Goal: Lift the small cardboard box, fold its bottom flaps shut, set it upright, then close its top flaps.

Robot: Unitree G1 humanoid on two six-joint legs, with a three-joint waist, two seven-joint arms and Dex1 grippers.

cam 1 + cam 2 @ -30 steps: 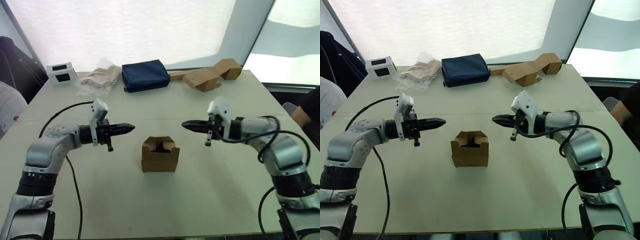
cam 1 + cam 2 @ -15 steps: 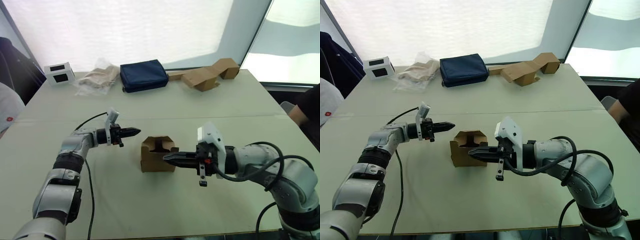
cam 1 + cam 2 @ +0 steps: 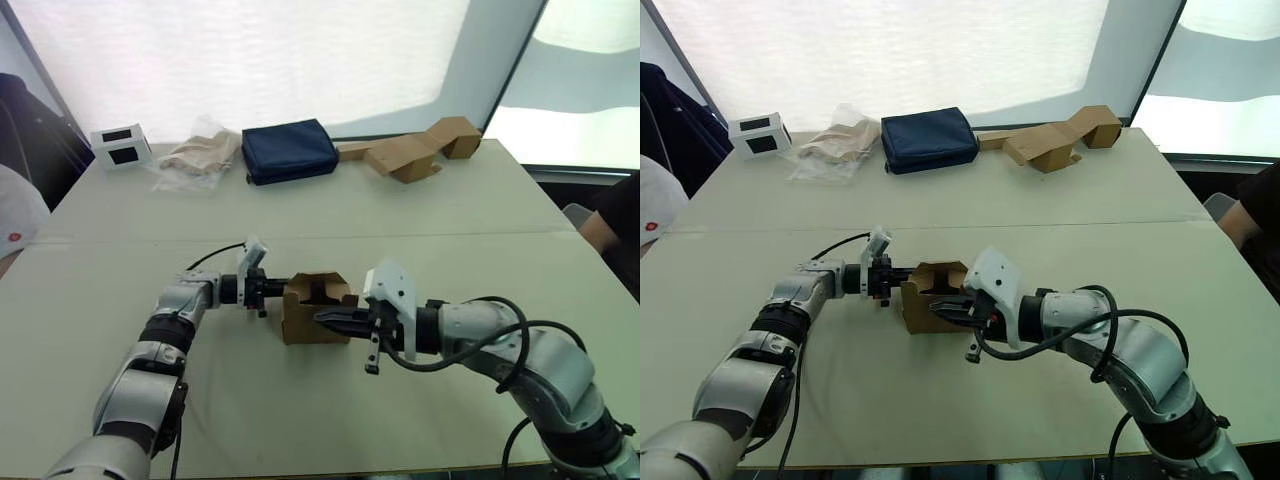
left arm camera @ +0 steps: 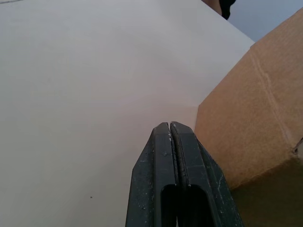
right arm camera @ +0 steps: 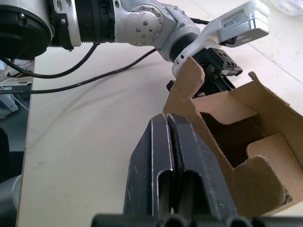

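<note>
Head views, box: one small cardboard box stands mid-tabletop, flaps up and open.
Head views, tools: two; left tool at the box's left wall, right tool at its front.
Left wrist: left tool's fingers pressed together, empty, tip just beside a brown wall.
Right wrist: right tool closed, empty, by a raised flap.
Handling: likely light, thin-walled, easily dented; squeeze opposite walls, not flaps.
Others: one navy pouch, one white box.

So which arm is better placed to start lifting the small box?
Probably both together: the left gripper and right gripper, both shut, flank the small box, which rests on the table.
</note>
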